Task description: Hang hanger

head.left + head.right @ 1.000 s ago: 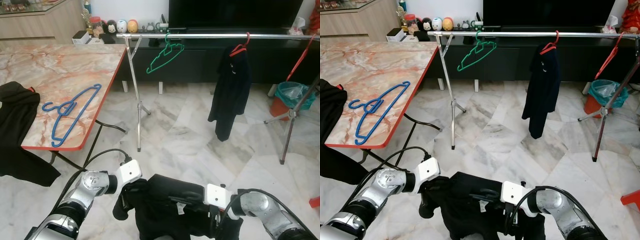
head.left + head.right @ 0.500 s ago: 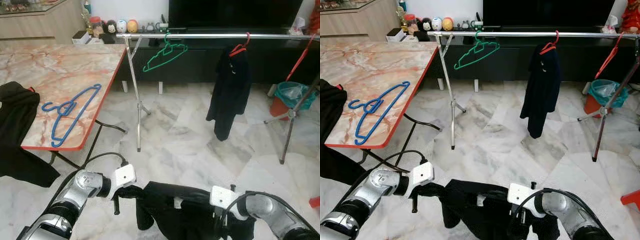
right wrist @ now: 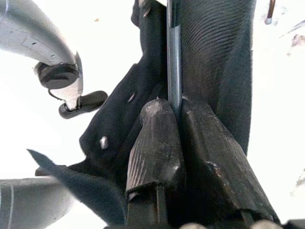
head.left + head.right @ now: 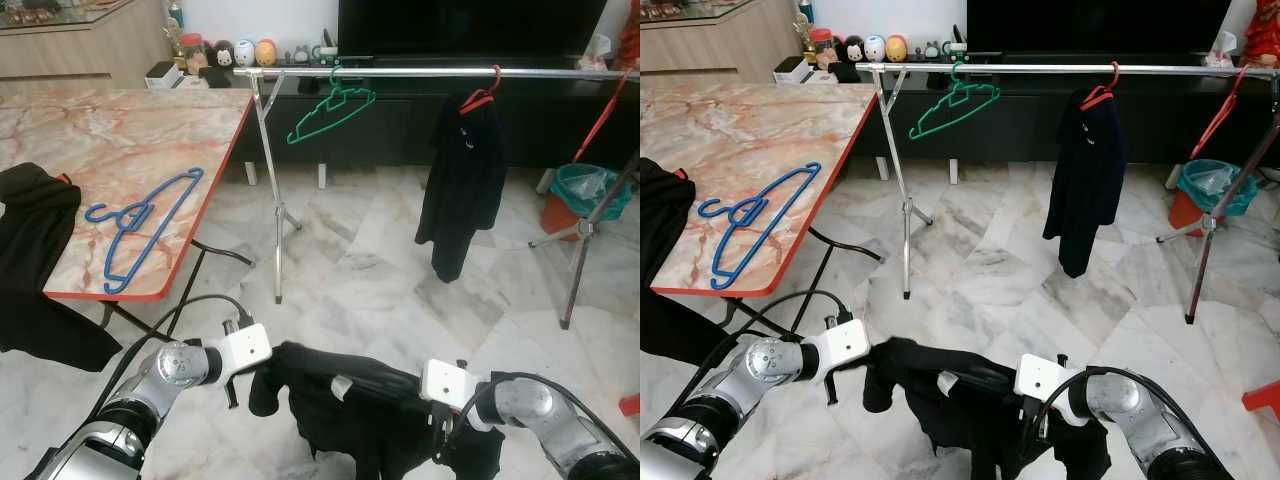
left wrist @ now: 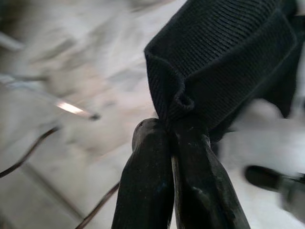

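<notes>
Marble floor [image 4: 380,270], black garment [image 4: 350,400] between both jaws

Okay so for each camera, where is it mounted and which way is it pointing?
Left eye view: on the head, looking forward and down at the rail; both arms show.
Right eye view: its stereo twin, same scene.
Left wrist view: along the left tool, pinching the black garment.
Right wrist view: along the right tool, gripping the garment and a thin bar.
Both wrist views share the garment.
</notes>
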`<state>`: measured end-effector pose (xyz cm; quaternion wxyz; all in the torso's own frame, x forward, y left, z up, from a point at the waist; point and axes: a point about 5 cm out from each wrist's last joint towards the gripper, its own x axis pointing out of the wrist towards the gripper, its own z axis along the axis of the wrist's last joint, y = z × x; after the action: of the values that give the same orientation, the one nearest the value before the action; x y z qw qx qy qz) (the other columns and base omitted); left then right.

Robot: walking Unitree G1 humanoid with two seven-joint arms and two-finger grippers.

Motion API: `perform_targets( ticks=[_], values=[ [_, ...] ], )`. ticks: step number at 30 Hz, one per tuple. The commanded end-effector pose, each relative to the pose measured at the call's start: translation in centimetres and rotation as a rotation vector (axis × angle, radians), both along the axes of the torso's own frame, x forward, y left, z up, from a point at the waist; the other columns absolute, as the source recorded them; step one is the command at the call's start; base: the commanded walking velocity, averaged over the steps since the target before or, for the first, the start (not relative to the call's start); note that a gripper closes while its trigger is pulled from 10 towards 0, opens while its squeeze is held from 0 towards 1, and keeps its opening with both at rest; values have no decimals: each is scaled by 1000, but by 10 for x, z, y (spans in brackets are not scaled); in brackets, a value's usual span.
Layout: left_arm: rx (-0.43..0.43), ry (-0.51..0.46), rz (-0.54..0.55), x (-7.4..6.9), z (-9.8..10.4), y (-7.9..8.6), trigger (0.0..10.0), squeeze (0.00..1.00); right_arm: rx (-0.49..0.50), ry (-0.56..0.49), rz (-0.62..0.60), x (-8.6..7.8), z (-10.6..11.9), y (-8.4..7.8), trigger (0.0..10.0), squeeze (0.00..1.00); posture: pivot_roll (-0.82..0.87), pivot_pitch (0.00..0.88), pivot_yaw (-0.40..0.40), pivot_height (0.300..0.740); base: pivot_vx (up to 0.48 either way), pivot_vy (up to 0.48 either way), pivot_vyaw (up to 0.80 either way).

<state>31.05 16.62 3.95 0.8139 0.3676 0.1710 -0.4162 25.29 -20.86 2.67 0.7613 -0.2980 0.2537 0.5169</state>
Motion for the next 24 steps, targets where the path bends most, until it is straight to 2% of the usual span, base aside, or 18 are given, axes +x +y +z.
perform_targets(
  ticks=[1, 6, 9, 15, 19, 23, 24],
  values=[
    [75, -76, 153, 7, 2, 22, 0, 0, -16, 25, -15, -5, 2, -12, 0, 0, -18, 7, 52, 740, 0, 0, 0],
    [69, -190, 305, 19, 14, 34, 0, 0, -41, 53, 0, -10, -1, -13, 0, 0, -17, 9, 51, 740, 0, 0, 0],
    [80, -212, 311, 21, 16, 36, 0, 0, -62, 40, -9, -10, -2, -15, 0, 0, -15, 8, 52, 740, 0, 0, 0],
    [100, -122, 269, 10, 1, 37, 0, 0, -47, -41, -70, 0, 6, -18, 0, 0, -16, 9, 53, 740, 0, 0, 0],
    [124, -29, 207, -4, -14, 34, 0, 0, -37, -78, -110, 4, 10, -21, 0, 0, -15, 9, 53, 740, 0, 0, 0],
    [98, 65, 77, -21, -29, 23, 0, 0, 2, -115, -149, 6, 12, -22, 0, 0, -17, 9, 53, 740, 0, 0, 0],
    [98, 65, 77, -21, -29, 23, 0, 0, 2, -115, -149, 6, 12, -22, 0, 0, -17, 9, 53, 740, 0, 0, 0]
  ],
)
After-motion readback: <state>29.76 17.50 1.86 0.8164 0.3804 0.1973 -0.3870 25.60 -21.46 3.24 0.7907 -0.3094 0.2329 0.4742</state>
